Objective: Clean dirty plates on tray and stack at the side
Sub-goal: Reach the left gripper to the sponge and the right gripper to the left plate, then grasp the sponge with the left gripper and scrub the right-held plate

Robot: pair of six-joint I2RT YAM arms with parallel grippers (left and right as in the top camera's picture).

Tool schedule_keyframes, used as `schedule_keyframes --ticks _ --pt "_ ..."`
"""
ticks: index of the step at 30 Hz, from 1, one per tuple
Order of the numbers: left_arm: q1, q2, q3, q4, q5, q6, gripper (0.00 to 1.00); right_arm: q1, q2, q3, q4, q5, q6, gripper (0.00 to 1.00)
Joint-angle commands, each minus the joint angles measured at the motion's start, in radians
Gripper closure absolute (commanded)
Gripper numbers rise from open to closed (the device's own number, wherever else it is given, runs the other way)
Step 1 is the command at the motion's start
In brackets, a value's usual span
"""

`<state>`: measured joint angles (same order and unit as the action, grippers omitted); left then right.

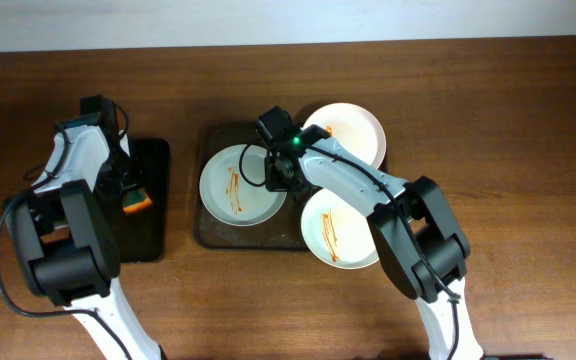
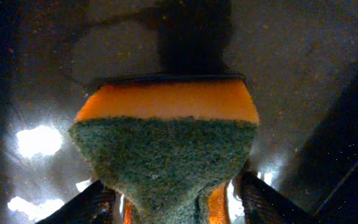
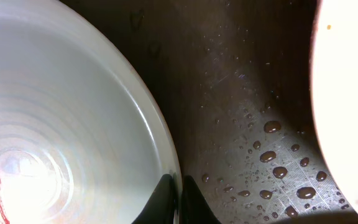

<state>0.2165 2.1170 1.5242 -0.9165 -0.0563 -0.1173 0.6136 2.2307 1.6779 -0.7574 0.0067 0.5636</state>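
Three white plates sit on the dark brown tray. The left plate has orange sauce streaks, and so does the front plate; the back plate has faint specks. My right gripper is shut on the left plate's right rim, seen close in the right wrist view with the plate at left. My left gripper is closing on an orange and green sponge over the black tray at left.
The brown tray's surface is wet with droplets between the plates. The wooden table extends to the right and front. The back plate's edge shows at the right of the right wrist view.
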Motion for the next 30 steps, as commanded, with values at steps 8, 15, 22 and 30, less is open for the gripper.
schedule_keyframes --ticks 8,15,22,30 --pt "-0.003 0.009 0.185 -0.216 0.009 0.002 1.0 0.022 0.055 -0.05 -0.013 -0.001 -0.013 0.96" --pt "-0.039 -0.01 0.502 -0.556 0.304 0.203 1.0 0.004 0.055 -0.05 0.038 -0.218 -0.062 0.96" --pt "-0.233 -0.005 0.418 -0.401 0.329 0.191 1.0 -0.068 0.051 -0.05 0.031 -0.397 -0.138 0.96" --pt "-0.351 -0.004 0.193 -0.221 0.331 0.132 1.0 -0.156 -0.044 -0.051 -0.032 -0.411 -0.141 0.96"
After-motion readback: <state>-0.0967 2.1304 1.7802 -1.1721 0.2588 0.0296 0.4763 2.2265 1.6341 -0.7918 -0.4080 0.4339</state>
